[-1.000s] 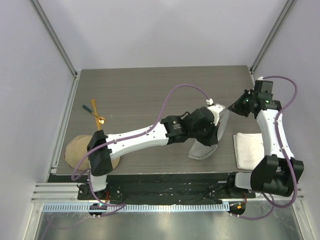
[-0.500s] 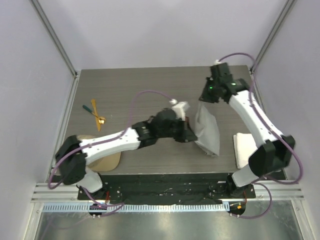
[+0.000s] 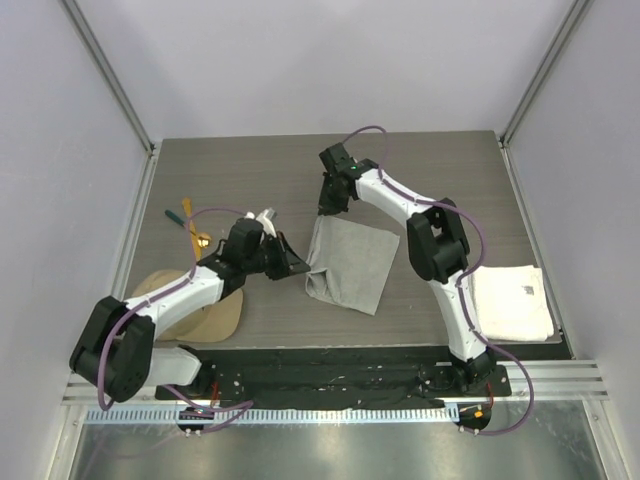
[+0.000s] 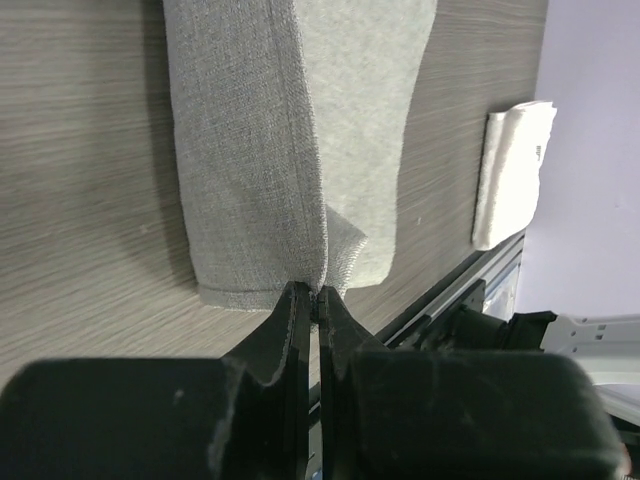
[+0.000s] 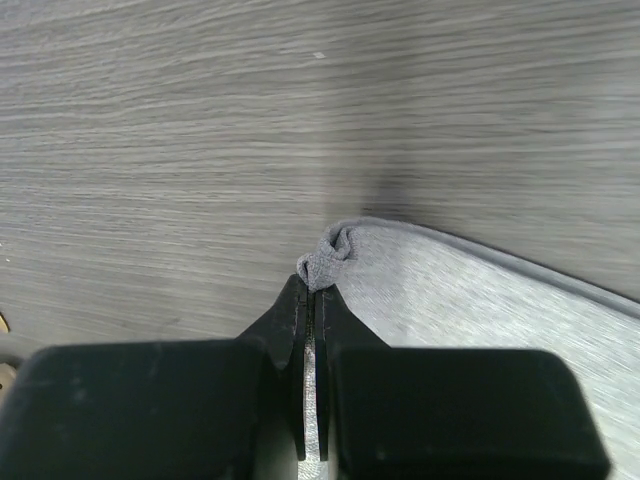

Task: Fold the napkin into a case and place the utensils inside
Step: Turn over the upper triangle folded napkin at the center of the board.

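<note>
Left side of table [image 3: 250,180]: utensils [image 3: 194,232] lie crossed, well apart from napkin [image 3: 352,262]. Tan cap [image 3: 195,310] at near-left edge, partly under left arm. Left gripper [image 4: 311,297] clenched on napkin's near-left corner. Napkin lies mid-table, one flap doubled over the rest. Right gripper [image 5: 312,288] pinched tight on its far-left corner, cloth bunched at the tips. White towel [image 3: 512,303] folded at near right, apart from napkin.

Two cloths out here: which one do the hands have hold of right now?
The light grey napkin in the middle: the left hand and right hand each pinch its edge. The thicker white towel lies untouched at the right.
</note>
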### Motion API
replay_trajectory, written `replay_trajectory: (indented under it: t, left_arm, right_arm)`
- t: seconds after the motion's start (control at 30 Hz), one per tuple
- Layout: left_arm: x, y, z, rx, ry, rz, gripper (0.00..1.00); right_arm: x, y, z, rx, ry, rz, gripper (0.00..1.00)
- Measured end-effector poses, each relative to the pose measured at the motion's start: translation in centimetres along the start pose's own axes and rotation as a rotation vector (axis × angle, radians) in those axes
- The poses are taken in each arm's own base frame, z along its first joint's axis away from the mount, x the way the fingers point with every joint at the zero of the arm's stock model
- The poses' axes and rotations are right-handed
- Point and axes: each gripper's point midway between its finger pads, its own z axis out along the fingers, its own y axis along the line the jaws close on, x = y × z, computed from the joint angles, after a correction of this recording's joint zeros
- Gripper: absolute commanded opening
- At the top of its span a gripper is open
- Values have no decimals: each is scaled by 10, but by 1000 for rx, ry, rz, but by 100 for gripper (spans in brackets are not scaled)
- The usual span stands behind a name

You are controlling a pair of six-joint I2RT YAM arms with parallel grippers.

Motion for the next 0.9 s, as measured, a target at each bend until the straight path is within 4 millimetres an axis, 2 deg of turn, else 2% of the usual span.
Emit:
replay_trajectory:
  t: [0.07, 0.17, 0.37, 0.5, 0.6, 0.67, 0.73, 0.83, 0.9]
  left_arm:
    - [2, 8, -3, -9, -7, -7, 0]
    - [1, 15, -12, -18, -43, -10, 0]
    - [-8, 21, -22, -31, -122, -10, 0]
    - [-3, 31, -20, -48, -118, -23, 0]
    - [0, 27, -16, -40, -97, -27, 0]
    - [5, 15, -10, -27, -66, -14, 0]
    - [11, -9, -3, 2, -31, 23, 0]
    - [21, -70, 10, 92, 7, 110, 0]
    - [27, -113, 21, 153, 26, 159, 0]
  right_arm:
    - [6, 9, 8, -12, 13, -2, 1]
    - [9, 18, 10, -32, 22, -3, 1]
    - [-1, 35, 3, -86, 4, 18, 1]
    - [1, 38, 2, -98, 11, 16, 1]
    - [2, 32, 2, -93, 15, 10, 1]
    - [4, 17, -2, -73, 21, 7, 1]
    - [2, -2, -13, -48, 25, 17, 1]
    - [-11, -39, -48, -18, 8, 46, 1]
    - [-30, -66, -84, -9, -40, 75, 1]
